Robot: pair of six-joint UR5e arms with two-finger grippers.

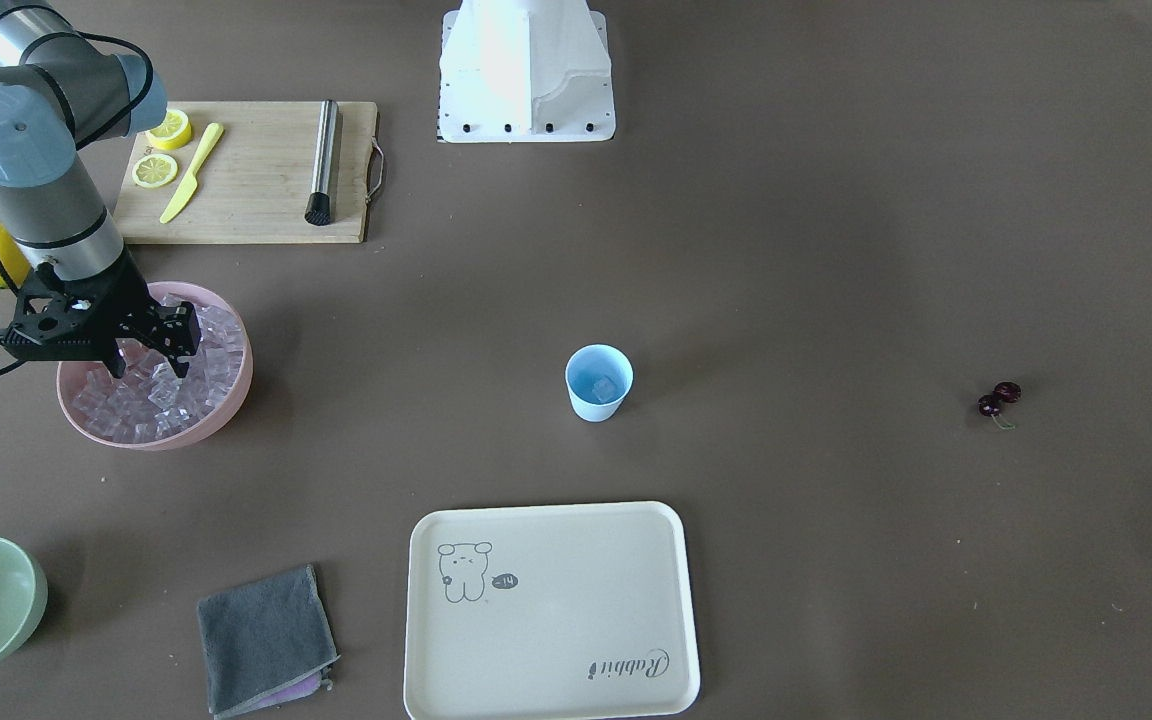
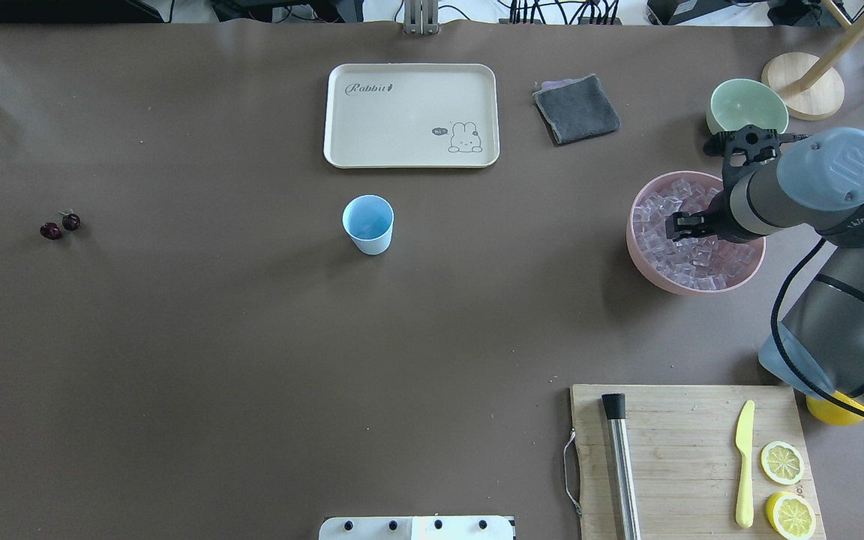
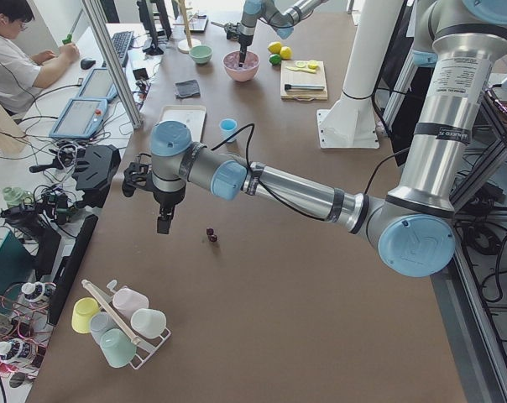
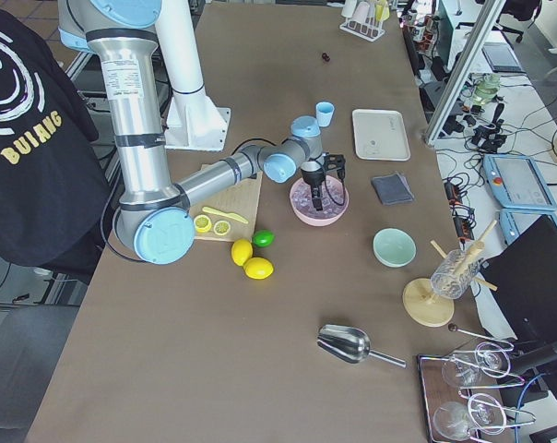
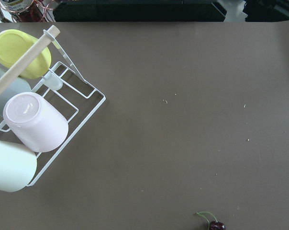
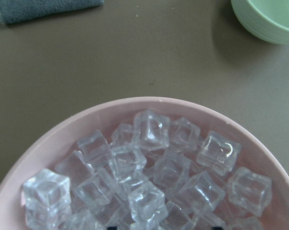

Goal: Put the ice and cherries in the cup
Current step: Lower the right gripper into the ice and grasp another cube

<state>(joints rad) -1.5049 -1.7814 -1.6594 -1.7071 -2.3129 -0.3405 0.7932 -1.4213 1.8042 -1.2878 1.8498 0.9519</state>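
The light-blue cup (image 1: 598,383) stands upright mid-table, with one clear ice cube in it; it also shows in the overhead view (image 2: 368,223). A pink bowl (image 1: 236,400) holds several ice cubes (image 6: 149,158). My right gripper (image 1: 151,358) is down in this bowl, jaws apart among the cubes. The cherries (image 2: 60,226) lie on the bare table, far from the cup. My left gripper (image 3: 163,225) hangs above the table beside the cherries (image 3: 211,235); I cannot tell whether it is open or shut. The left wrist view shows one cherry (image 5: 216,225) at its bottom edge.
A cream tray (image 2: 411,114), a grey cloth (image 2: 577,109) and a pale green bowl (image 2: 747,105) lie beyond the cup. A cutting board (image 2: 691,457) holds lemon slices, a yellow knife and a metal muddler. A rack of cups (image 5: 29,120) stands near the left gripper.
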